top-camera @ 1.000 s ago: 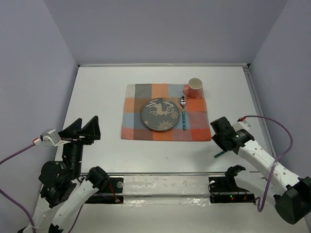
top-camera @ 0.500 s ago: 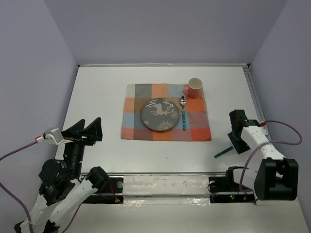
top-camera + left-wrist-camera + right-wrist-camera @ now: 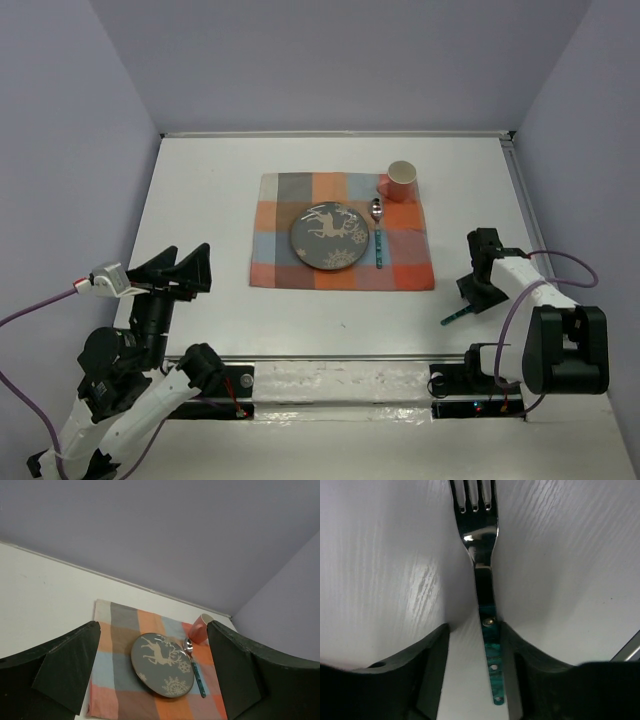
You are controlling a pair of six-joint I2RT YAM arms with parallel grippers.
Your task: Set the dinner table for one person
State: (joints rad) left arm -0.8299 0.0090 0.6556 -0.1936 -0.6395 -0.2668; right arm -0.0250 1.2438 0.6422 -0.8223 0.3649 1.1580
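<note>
Seen from above: a white dinner table (image 3: 200, 190) with an orange, blue and grey checked cloth (image 3: 280, 262) at its middle. On the cloth sits a dark grey plate (image 3: 330, 237) bearing a pale deer. A spoon (image 3: 378, 228) lies just right of it, and a pink cup (image 3: 400, 181) stands at the cloth's far right corner. My left gripper (image 3: 180, 263) hangs raised at the near left, jaws spread wide. My right gripper (image 3: 476, 290) sits low at the near right, off the cloth, with a slim teal utensil handle (image 3: 456, 316) poking out beneath it.

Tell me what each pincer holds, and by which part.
Nothing is held. The right pincer straddles the teal handle of the fork, which lies on the table, a gap beside it. The left pincer is open, empty.
</note>
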